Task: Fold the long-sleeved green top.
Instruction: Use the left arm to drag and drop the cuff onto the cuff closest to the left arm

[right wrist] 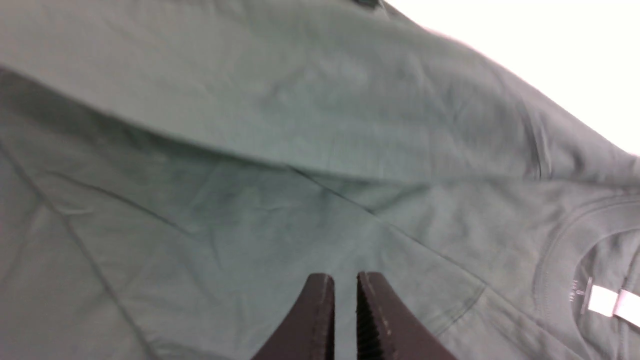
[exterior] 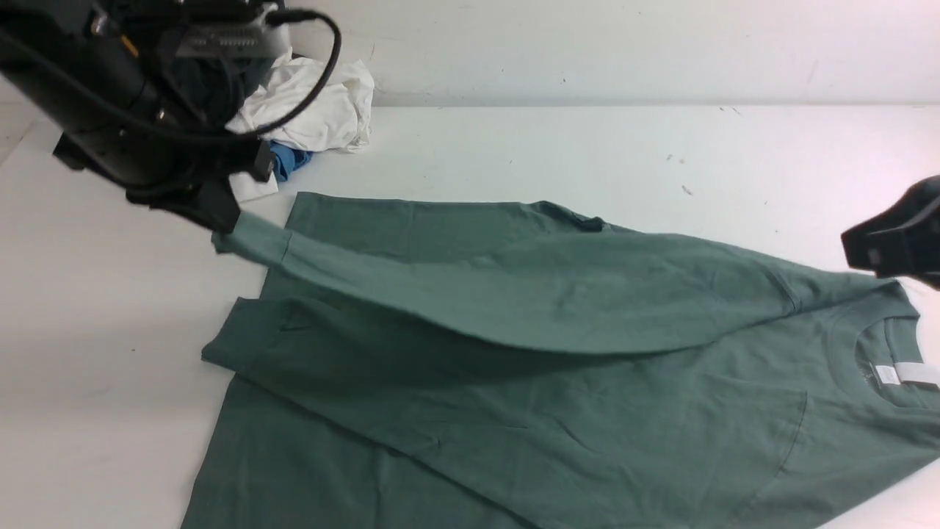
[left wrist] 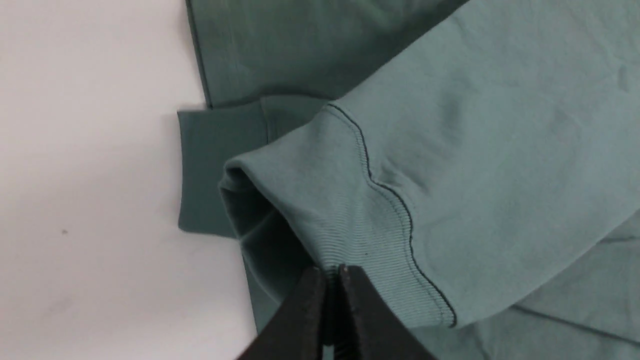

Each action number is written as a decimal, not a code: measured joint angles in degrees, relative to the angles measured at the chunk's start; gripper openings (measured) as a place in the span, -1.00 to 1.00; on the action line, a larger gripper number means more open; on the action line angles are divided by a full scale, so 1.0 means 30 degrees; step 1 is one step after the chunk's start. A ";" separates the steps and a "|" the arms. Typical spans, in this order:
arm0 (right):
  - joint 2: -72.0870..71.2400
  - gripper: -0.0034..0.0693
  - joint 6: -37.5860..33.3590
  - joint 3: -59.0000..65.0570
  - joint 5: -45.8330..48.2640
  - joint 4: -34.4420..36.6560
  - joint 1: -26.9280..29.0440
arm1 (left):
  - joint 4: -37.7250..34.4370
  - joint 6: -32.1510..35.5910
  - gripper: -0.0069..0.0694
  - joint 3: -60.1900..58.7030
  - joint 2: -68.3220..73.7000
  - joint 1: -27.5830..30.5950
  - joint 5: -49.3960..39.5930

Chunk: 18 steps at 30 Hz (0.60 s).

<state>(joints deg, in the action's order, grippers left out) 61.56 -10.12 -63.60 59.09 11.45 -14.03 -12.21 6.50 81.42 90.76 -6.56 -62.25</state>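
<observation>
White surface (exterior: 587,147) before a pale wall, with the green long-sleeved top (exterior: 558,411) spread flat over its near middle, collar and white neck label (exterior: 907,373) to the right, hem to the left. One sleeve (exterior: 477,294) is raised off the body and drawn leftward. Its ribbed cuff (left wrist: 350,235) is pinched between the clenched fingers (left wrist: 305,310) of the left gripper (exterior: 224,224). A second cuff (exterior: 235,330) lies flat at the left edge of the body, its sleeve apparently laid across the chest.

The right gripper (exterior: 881,246) hovers near the far shoulder. Its fingers (right wrist: 310,320) are drawn almost together, and no cloth shows between them.

By these views the fold is at an early stage. The sleeves are being brought in, the lifted one is not yet laid down, and the body itself remains unfolded.

No container is in view. At far left a loose heap holds a white garment (exterior: 323,103) and a blue garment (exterior: 286,158).
</observation>
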 joint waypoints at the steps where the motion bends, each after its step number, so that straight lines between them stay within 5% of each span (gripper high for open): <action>1: -0.0235 -0.73 -0.0210 0.0000 0.0208 0.0280 0.0000 | 0.0000 0.0000 -0.81 -0.1095 -0.0445 0.0000 0.0421; 11: -0.0498 -0.73 -0.1026 0.0000 0.2707 0.1393 0.0000 | 0.0490 0.0271 -0.77 -0.7469 -0.1695 -0.0015 0.4055; 15: -0.0498 -0.73 -0.1291 0.0000 0.3873 0.1431 0.0000 | 0.1246 0.0752 -0.60 -0.7995 -0.1549 -0.0015 0.4313; 18: -0.0498 -0.73 -0.1316 0.0000 0.4208 0.1431 0.0000 | 0.1628 0.0967 -0.22 -0.8079 -0.1453 -0.0015 0.4294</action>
<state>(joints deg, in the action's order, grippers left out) 60.07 -14.07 -63.60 71.71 15.75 -14.03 -7.32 9.40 57.18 86.40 -6.61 -49.36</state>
